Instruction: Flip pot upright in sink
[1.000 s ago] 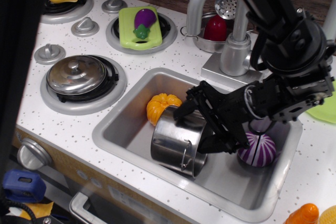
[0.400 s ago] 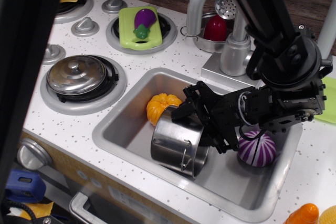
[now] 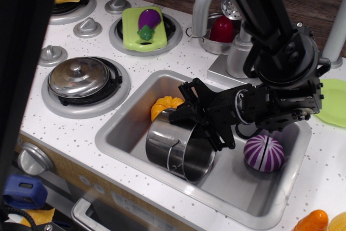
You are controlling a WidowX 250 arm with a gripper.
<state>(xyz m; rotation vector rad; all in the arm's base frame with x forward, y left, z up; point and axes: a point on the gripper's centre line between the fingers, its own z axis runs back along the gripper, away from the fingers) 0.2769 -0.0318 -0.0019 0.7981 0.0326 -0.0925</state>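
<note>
The shiny steel pot [image 3: 174, 151] lies tilted in the sink [image 3: 124, 128], its open mouth turned up and to the right, a wire handle showing on its side. My black gripper [image 3: 203, 123] reaches in from the right and is shut on the pot's upper rim, one finger inside the mouth and one outside. The orange toy pumpkin [image 3: 164, 105] sits just behind the pot, partly hidden by it.
A purple onion [image 3: 263, 153] lies in the sink to the right. The chrome faucet [image 3: 208, 4] arches behind. A lidded steel pot [image 3: 79, 77] stands on the left burner. A green board with an eggplant [image 3: 145, 24] and a small pot with a red item [image 3: 220, 30] stand behind.
My gripper has moved left with the pot's rim in it. The pot has shifted left and rotated, its mouth turning more upward.
</note>
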